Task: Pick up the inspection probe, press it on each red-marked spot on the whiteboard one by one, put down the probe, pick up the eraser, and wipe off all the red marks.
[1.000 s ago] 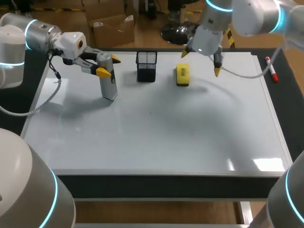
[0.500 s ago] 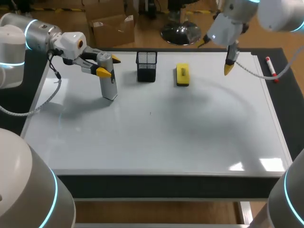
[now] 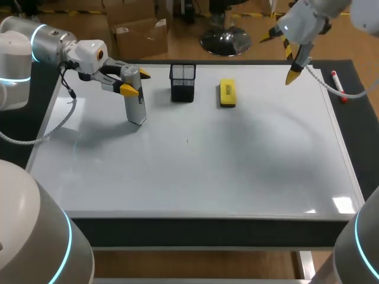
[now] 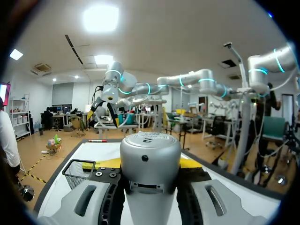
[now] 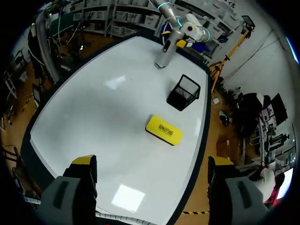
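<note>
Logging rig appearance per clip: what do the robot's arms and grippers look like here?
The left arm and right arm have rounded silver-white links with glowing cyan rings at the joints. The left gripper and right gripper have grey fingers tipped bright yellow. A white housing sits at the left wrist, with a black cable; a pale cable trails from the right wrist.

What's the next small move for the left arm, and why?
Probably keep the left arm still, its pincer closed on the probe: it stands upright on the whiteboard, where I see no red marks left to press. The eraser lies free, and the right pincer hangs open, well clear of it.
</note>
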Motion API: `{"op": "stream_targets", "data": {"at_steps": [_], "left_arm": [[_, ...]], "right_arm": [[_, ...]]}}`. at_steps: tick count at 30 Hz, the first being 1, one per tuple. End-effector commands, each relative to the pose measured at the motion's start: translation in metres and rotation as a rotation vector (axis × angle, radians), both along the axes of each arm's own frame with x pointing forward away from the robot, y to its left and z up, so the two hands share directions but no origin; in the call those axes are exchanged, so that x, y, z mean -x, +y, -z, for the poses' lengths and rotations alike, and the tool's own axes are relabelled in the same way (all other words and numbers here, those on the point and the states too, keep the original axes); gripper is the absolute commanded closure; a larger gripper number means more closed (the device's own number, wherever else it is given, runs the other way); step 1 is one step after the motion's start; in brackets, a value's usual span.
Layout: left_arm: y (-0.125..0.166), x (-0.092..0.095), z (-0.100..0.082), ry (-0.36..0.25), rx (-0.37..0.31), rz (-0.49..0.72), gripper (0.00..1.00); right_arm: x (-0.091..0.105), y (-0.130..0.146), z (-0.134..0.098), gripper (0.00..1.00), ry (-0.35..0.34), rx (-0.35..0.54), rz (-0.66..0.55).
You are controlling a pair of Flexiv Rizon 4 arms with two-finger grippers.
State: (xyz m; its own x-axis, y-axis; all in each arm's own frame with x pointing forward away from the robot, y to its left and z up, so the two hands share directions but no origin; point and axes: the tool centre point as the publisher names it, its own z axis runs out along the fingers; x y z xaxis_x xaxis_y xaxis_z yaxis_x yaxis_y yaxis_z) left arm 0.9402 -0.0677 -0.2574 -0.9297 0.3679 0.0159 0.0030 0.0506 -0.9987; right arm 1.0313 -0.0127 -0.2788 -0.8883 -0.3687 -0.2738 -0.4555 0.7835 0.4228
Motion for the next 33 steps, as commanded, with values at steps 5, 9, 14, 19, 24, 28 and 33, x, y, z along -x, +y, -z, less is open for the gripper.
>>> {"op": "stream_targets", "data": {"at_steps": [5,9,14,19,24,28,33], "left_arm": [[0.000,0.000,-0.002,0.000,-0.003,0.001,1.00],[0.000,0.000,-0.002,0.000,-0.003,0.001,1.00],[0.000,0.000,-0.002,0.000,-0.003,0.001,1.00],[0.000,0.000,-0.002,0.000,-0.003,0.001,1.00],[0.000,0.000,-0.002,0.000,-0.003,0.001,1.00],[0.000,0.000,-0.002,0.000,-0.003,0.001,1.00],[-0.011,0.003,-0.010,-0.014,-0.010,0.006,1.00]], "right_arm": [[0.005,-0.003,-0.001,0.00,-0.011,-0.015,0.003],[0.005,-0.003,-0.001,0.00,-0.011,-0.015,0.003],[0.005,-0.003,-0.001,0.00,-0.011,-0.015,0.003],[0.005,-0.003,-0.001,0.00,-0.011,-0.015,0.003],[0.005,-0.003,-0.001,0.00,-0.011,-0.015,0.003],[0.005,-0.003,-0.001,0.00,-0.011,-0.015,0.003],[0.005,-0.003,-0.001,0.00,-0.011,-0.015,0.003]]}}
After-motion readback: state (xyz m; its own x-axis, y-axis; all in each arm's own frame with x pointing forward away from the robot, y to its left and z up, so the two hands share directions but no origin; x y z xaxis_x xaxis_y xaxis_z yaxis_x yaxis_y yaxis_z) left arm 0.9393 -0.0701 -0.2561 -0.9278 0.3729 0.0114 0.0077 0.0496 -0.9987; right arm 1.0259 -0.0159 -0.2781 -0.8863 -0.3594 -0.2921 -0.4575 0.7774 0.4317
